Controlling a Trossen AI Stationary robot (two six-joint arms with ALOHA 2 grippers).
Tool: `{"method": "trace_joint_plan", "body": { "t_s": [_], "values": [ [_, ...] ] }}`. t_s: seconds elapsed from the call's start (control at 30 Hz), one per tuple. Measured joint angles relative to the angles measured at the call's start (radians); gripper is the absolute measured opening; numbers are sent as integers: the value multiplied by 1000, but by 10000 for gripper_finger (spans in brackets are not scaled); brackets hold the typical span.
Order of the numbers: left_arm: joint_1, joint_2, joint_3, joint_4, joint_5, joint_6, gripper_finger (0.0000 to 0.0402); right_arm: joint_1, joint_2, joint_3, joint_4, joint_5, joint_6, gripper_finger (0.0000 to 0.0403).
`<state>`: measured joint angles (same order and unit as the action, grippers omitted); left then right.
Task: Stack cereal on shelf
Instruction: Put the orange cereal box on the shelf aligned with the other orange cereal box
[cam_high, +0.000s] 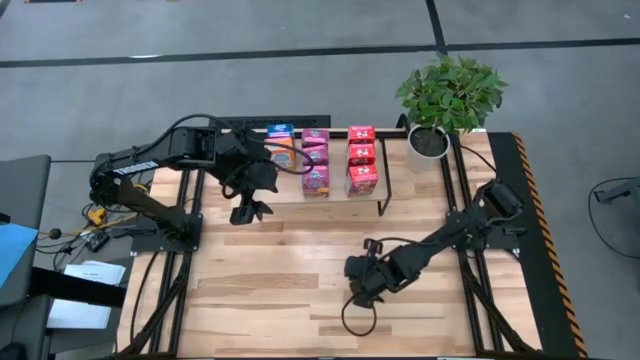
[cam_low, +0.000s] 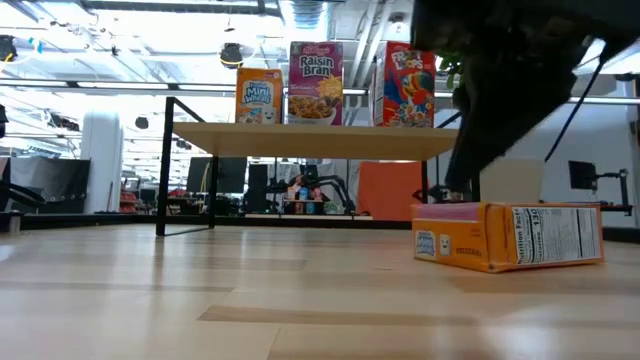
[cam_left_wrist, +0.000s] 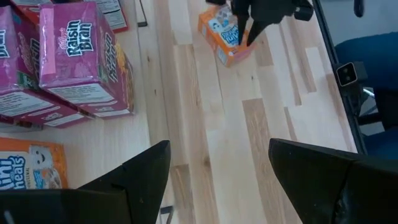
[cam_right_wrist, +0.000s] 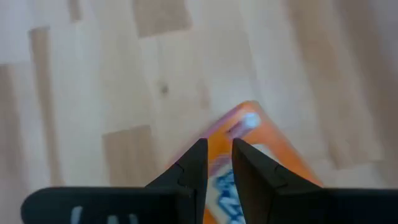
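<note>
The shelf (cam_high: 384, 200) (cam_low: 310, 141) stands at the far middle of the table. It carries orange-and-blue cereal (cam_high: 281, 140) (cam_low: 257, 95), pink Raisin Bran boxes (cam_high: 315, 160) (cam_left_wrist: 81, 56) and red boxes (cam_high: 361, 160) (cam_low: 405, 85). One orange box (cam_low: 510, 235) (cam_left_wrist: 222, 37) (cam_right_wrist: 273, 155) lies flat on the tabletop near the middle. My right gripper (cam_high: 358, 288) (cam_right_wrist: 216, 149) sits over it, fingers shut to a thin slit. My left gripper (cam_high: 250, 212) (cam_left_wrist: 217, 162) hangs open in front of the shelf's left part, holding nothing. My right gripper comes down from above onto one end of the lying orange box (cam_left_wrist: 239, 43), its shut fingertips (cam_right_wrist: 196, 158) over the box's upper face. The box rests flat on the table. I cannot tell whether the tips touch it.
A potted plant (cam_high: 445, 100) stands at the far right corner beside the shelf. Black rails run along the table's left and right edges (cam_high: 530, 230). Bare wood lies between the shelf and the near edge (cam_high: 280, 300).
</note>
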<state>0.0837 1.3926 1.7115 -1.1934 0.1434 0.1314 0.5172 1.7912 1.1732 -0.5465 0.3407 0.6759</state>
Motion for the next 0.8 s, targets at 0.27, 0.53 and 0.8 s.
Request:
{"method": "trace_joint_plan", "body": {
  "t_s": [0.27,0.53,0.8],
  "values": [
    [-43,-21,-140,223,139,3,261,236,0,0,-98,423,328,95],
    [-111,-16,-392,542,132,-59,261,292,70,-1,-228,501,561,47],
    [-166,-14,-587,829,131,-177,261,300,123,0,-209,463,599,11]
  ]
}}
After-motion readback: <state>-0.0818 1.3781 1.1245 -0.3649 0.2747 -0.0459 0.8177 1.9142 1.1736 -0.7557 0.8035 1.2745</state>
